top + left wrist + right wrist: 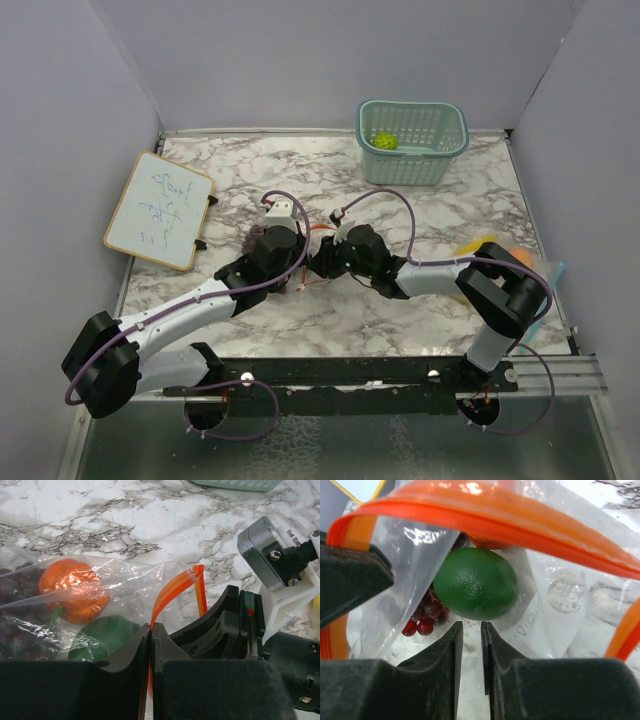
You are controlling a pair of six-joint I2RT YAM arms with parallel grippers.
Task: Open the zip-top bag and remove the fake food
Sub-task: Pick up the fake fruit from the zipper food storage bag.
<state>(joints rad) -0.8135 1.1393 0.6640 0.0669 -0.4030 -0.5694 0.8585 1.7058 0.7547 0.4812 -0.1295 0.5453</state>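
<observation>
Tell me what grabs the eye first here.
A clear zip-top bag lies at the centre of the marble table, its orange zip strip pinched in the left hand. Inside its gaping mouth sits a green lime, with an orange toy fruit deeper in. A teal mesh basket stands at the back right.

The left arm (185,312) and right arm (432,277) are both built of white tube links between bulky black joint housings. A thin purple cable (400,197) loops along each one down to the black rail (350,380) under their bases. The left gripper (151,630) and right gripper (471,627) have matte black fingers with curved inner edges, and the right wrist carries a dark grey camera box (262,550) fixed by a silver screw (274,555) to a white bracket (287,602).
</observation>
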